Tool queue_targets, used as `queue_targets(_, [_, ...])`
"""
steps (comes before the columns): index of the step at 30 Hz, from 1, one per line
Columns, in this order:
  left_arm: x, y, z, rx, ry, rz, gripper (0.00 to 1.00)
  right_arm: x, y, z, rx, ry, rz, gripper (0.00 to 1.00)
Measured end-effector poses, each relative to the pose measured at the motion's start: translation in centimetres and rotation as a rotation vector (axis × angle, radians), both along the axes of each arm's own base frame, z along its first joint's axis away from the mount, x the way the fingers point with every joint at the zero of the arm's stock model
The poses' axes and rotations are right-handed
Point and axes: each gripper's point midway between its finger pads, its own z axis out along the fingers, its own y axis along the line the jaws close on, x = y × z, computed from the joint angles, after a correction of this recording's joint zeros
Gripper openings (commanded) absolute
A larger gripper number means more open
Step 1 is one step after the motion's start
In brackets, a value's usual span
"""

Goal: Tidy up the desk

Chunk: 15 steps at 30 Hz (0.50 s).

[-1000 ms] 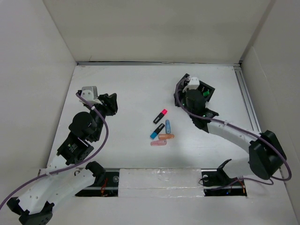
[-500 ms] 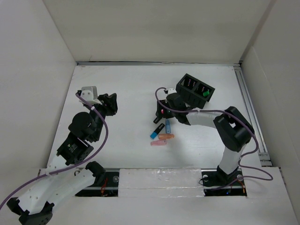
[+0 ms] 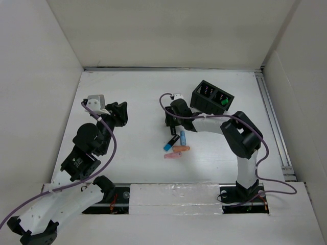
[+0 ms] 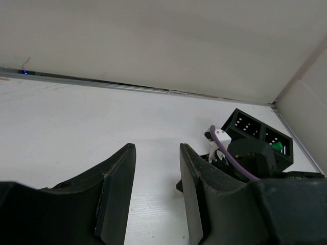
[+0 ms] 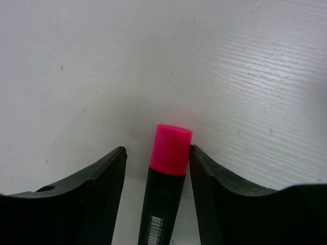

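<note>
Right gripper [image 5: 157, 153] straddles the pink-capped marker [image 5: 164, 194], jaws open, nothing gripped — cap hugs the 3 o'clock finger [image 5: 209, 178], so centre before closing. Left gripper [image 4: 157, 153] gapes empty.

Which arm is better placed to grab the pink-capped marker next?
Right. The right gripper, open, straddles the marker with the cap between its jaws, so it likely only needs to close. The left gripper sits open and empty, far off to the left.
</note>
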Motion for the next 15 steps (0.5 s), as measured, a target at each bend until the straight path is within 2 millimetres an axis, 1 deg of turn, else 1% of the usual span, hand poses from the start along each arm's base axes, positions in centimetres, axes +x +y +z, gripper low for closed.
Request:
queue_targets(4, [-0.1, 0.1, 0.2, -0.005, -0.006, 0.001, 0.36, -0.5, 0.7, -0.2, -0.062, -0.002, -0.003, 0.58])
queue_targets(5, [-0.2, 0.1, 0.2, -0.005, -0.007, 0.0, 0.36, -0.7, 0.8, -0.3, -0.075, -0.004, -0.001, 0.57])
queue_targets(6, [-0.2, 0.1, 0.2, -0.005, -0.007, 0.0, 0.36, -0.9, 0.8, -0.3, -0.087, -0.005, -0.001, 0.53])
queue_targets(8, [-0.2, 0.1, 0.2, -0.005, -0.007, 0.0, 0.37, -1.2, 0.8, -0.4, -0.109, -0.01, -0.004, 0.42])
queue_targets(9, [-0.2, 0.1, 0.2, -0.005, -0.007, 0.0, 0.36, -1.3, 0.7, -0.5, -0.118, -0.01, -0.007, 0.31])
queue_targets(11, [-0.2, 0.2, 0.2, -0.006, -0.008, 0.0, 0.36, -1.4, 0.7, -0.5, -0.128, -0.013, -0.01, 0.2])
queue_targets(15, [-0.3, 0.2, 0.3, -0.008, -0.011, 0.002, 0.36, -1.2, 0.7, -0.4, -0.13, -0.011, -0.009, 0.16])
